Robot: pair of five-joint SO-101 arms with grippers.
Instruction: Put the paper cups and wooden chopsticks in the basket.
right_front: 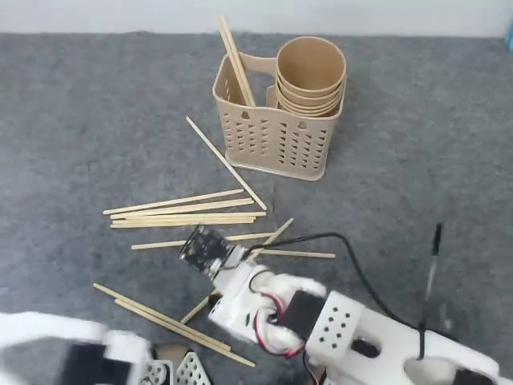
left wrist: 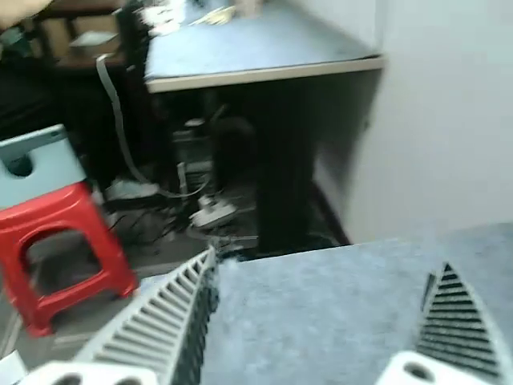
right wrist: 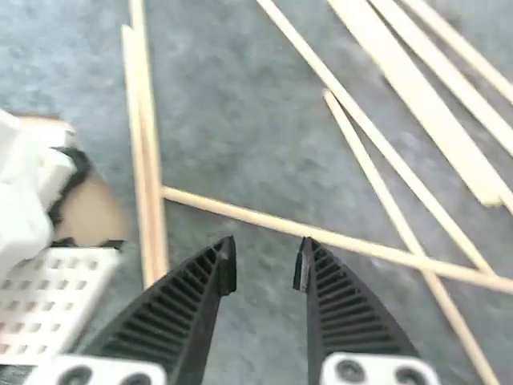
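A beige perforated basket (right_front: 272,132) stands at the back of the grey mat. A stack of paper cups (right_front: 311,72) fills its right side and a few chopsticks (right_front: 236,60) lean in its left side. Several wooden chopsticks (right_front: 188,212) lie scattered on the mat in front of it. My right gripper (right wrist: 264,269) is open, low over the mat, with one chopstick (right wrist: 337,239) lying crosswise just past its fingertips. The right arm's wrist (right_front: 240,301) covers that spot from above. My left gripper (left wrist: 321,321) is open and holds nothing, at the mat's front edge (right_front: 175,373).
A pair of long chopsticks (right_front: 168,321) lies between the two arms. One chopstick (right_front: 224,160) rests diagonally against the basket's front. A black cable (right_front: 361,277) trails over the mat at the right. Beyond the mat's edge stand a red stool (left wrist: 56,241) and a table (left wrist: 264,56).
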